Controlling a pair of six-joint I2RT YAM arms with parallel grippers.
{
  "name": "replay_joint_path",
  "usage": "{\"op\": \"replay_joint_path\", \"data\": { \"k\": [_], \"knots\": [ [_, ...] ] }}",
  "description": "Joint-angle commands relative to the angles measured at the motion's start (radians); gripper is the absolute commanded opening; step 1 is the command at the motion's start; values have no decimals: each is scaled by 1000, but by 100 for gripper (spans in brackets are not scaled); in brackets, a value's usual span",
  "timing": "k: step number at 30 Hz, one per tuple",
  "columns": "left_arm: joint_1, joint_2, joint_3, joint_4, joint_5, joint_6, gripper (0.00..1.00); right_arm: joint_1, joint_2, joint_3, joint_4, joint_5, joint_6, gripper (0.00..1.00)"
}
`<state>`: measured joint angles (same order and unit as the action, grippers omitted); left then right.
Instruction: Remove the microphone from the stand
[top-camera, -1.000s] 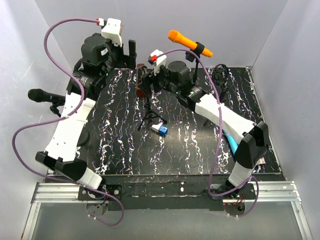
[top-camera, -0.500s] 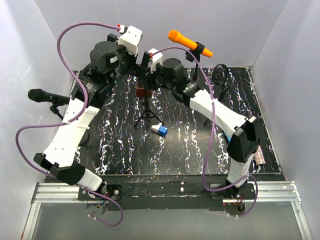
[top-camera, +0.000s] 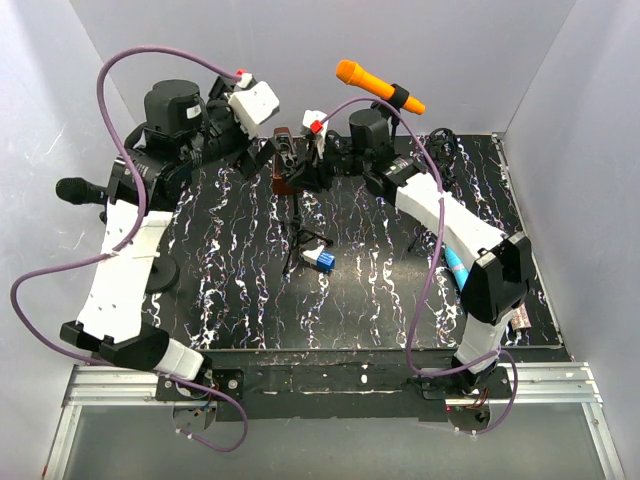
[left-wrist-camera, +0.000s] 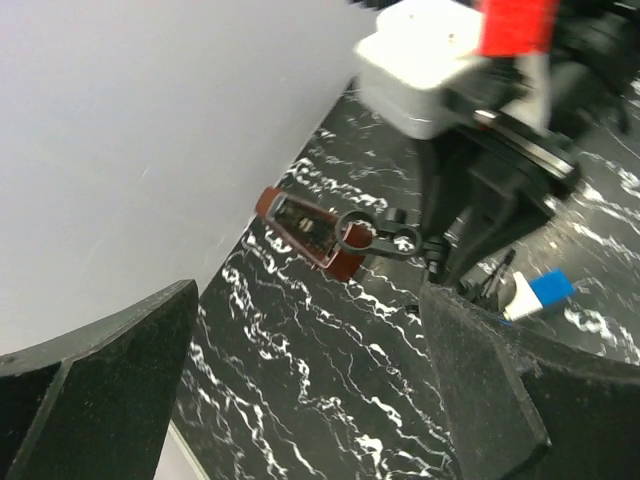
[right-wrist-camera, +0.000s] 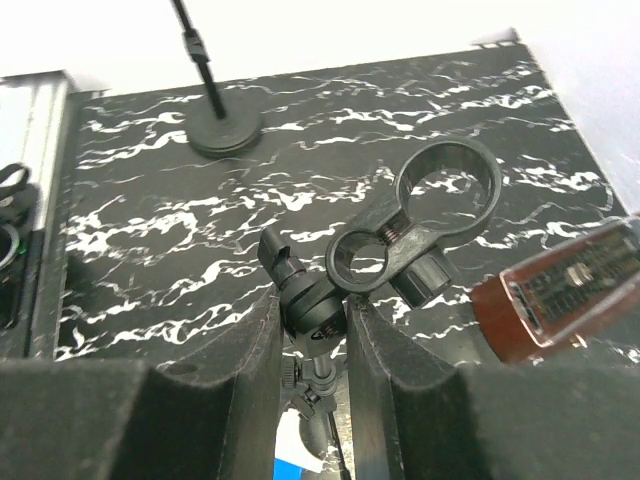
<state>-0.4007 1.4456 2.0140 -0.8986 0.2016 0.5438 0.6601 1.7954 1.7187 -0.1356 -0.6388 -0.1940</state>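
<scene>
the right gripper (right-wrist-camera: 313, 320) pinches the black joint of the small stand (right-wrist-camera: 415, 275). the left gripper (left-wrist-camera: 308, 330) hangs with fingers spread wide, near the brown microphone (left-wrist-camera: 305, 228) beside the stand's clip rings.

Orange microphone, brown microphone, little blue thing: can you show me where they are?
orange microphone (top-camera: 368, 82): top view, middle of its orange body.
brown microphone (left-wrist-camera: 305, 229): left wrist view, middle of its face.
little blue thing (top-camera: 326, 261): top view, its blue end.

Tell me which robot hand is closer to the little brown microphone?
Right. The right gripper is shut on the stand just beside the brown microphone; the left gripper hangs open a little way off, facing it.
</scene>
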Motion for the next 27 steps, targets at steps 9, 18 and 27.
{"op": "replay_joint_path", "data": {
  "k": [9,18,27],
  "knots": [
    [-104,-89,-210,-125,140,674,87,-27,82,151,27,-426,-18,10],
    [-144,-36,-248,-56,68,801,74,-17,55,107,5,-473,-35,8],
    [-67,4,-208,-250,136,953,70,-16,53,101,2,-487,-32,6]
  ]
}}
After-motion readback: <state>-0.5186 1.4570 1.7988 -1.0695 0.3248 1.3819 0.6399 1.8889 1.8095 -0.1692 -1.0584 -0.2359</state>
